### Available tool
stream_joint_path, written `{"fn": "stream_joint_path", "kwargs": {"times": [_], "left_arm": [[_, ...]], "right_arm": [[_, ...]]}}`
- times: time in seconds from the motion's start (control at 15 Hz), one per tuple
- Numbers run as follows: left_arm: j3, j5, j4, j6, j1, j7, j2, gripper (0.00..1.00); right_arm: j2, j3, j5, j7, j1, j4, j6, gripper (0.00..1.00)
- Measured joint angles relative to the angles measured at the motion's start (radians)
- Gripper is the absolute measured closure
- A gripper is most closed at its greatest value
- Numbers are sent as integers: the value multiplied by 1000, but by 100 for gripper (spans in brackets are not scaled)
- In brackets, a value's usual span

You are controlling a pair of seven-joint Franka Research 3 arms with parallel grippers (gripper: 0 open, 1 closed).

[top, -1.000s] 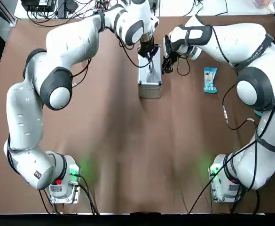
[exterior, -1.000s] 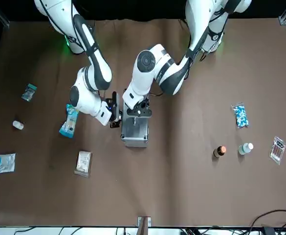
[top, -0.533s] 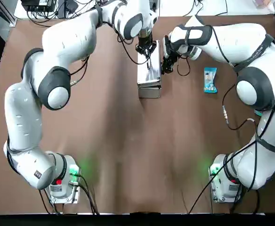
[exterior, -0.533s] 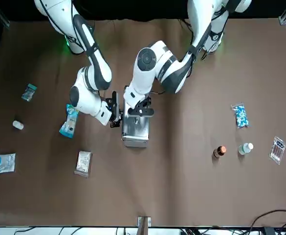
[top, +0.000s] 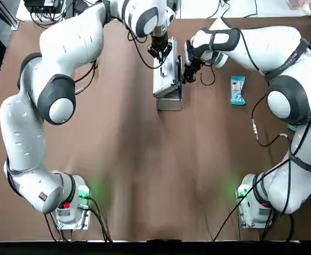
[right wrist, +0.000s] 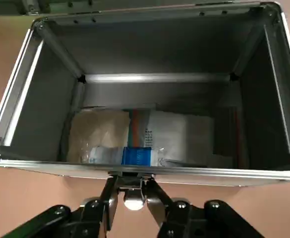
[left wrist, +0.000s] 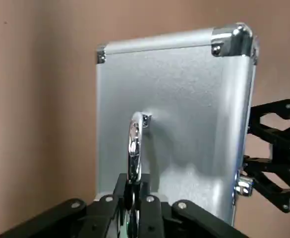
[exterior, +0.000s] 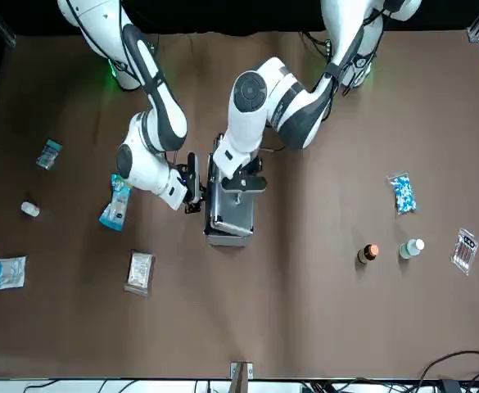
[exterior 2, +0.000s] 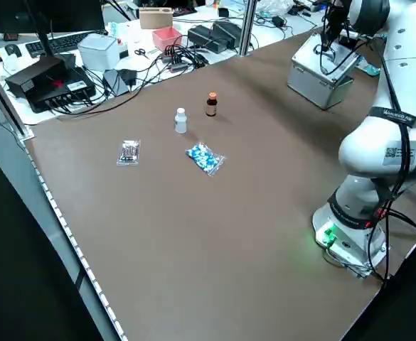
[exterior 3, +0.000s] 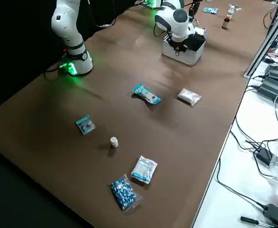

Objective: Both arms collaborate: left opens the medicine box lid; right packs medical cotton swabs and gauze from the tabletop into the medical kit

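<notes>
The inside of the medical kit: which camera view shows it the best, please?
The right wrist view: it looks into the open medical kit, with packets at the bottom. The left wrist view shows the lid's outer face; the top, front and both side views show only the case's outside clearly.

2 white arms [top: 54, 95], silver case [top: 167, 79], blue packet [top: 237, 90]

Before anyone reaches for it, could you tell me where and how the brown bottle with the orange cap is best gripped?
The brown bottle stands upright, so I'd come from above, jaws around its cap; the white-capped bottle beside it may crowd a sideways approach.
</notes>
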Motion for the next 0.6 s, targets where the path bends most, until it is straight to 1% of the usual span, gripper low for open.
{"fn": "stream_joint_path", "kwargs": {"times": [0.6], "left_arm": [[6,8,0,-105,26,57,-19,87]], "right_arm": [[0,0,-1,-1,0,1,-3,69]]}}
